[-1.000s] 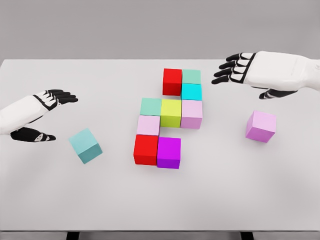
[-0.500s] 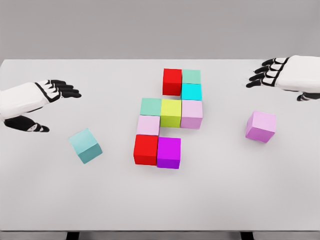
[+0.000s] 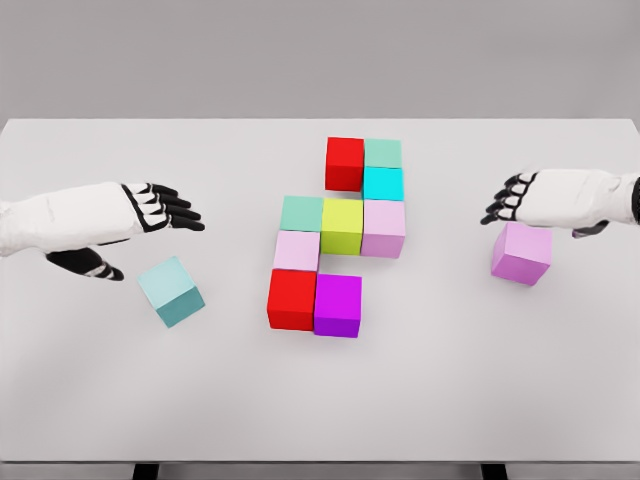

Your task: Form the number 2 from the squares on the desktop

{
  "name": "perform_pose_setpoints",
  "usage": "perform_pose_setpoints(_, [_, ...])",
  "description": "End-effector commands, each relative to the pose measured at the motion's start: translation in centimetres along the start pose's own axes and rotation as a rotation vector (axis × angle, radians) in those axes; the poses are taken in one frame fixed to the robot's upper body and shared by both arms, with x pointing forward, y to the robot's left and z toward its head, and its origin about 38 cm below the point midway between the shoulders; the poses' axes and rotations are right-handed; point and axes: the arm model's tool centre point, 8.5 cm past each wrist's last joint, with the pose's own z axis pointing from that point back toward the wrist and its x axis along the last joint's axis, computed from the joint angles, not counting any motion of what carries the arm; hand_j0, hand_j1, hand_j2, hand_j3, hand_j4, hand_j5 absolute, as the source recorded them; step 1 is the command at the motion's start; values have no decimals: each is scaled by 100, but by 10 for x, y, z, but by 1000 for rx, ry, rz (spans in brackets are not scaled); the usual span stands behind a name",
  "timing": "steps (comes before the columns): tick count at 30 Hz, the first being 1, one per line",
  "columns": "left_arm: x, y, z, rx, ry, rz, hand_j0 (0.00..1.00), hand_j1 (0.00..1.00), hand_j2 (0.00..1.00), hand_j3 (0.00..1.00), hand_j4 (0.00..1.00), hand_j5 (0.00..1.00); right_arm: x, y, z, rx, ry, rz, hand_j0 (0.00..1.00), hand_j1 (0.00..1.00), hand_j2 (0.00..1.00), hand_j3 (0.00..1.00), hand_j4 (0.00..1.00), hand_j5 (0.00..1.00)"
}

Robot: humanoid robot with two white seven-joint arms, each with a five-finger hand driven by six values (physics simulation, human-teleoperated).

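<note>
Eleven cubes sit on the white table (image 3: 90,400), with nine packed together and touching at its centre, and two lying loose. Nearest in the packed group are a red cube (image 3: 292,299) and a magenta cube (image 3: 338,305) side by side. Behind the red one stands a pale pink cube (image 3: 297,251), and beyond that a mint-green cube (image 3: 302,213), a yellow-green cube (image 3: 342,224) and a lilac cube (image 3: 384,228) form a row from left to right. At 12 o'clock from the lilac one is a cyan cube (image 3: 382,183), with a second green cube (image 3: 383,153) behind it and a second red cube (image 3: 345,163) to their left, farthest from the camera.

A loose teal cube (image 3: 171,291) lies turned at an angle at 9 o'clock from the group, well apart from it. The left hand (image 3: 140,215) hangs just beyond and above it, with fingers spread and extended and the thumb dropped below the palm; it holds nothing.

At 3 o'clock from the group, also well apart, rests a loose light purple cube (image 3: 522,253). The right hand (image 3: 545,198) hovers directly over its far edge, fingers loosely extended and slightly curled toward the centre, not closed on it; whether it touches the cube's top cannot be told.
</note>
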Motion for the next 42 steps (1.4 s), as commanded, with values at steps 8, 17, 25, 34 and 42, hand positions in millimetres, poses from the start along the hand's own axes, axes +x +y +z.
perform_pose_setpoints(8, [6,-24,-13,-71,-28,24,100,100,100,100,100,100,15,13,-22,59,-41,24,100,100,100,100,100,100])
perform_pose_setpoints(17, [9,-34,-17,-99,-42,42,100,100,100,100,100,100,15,23,-26,88,-45,11,100,100,100,100,100,100])
perform_pose_setpoints(25, [9,-45,-23,-148,-36,17,100,100,100,100,100,100,20,17,-34,67,-64,12,55,55,55,55,55,55])
perform_pose_setpoints(34, [7,-42,-28,-148,-24,-22,100,100,100,100,100,100,19,2,-35,13,-66,6,43,43,43,43,43,43])
perform_pose_setpoints(42, [6,-46,-30,-152,0,4,100,100,100,100,100,100,51,-56,4,-166,-182,58,44,44,44,44,44,44])
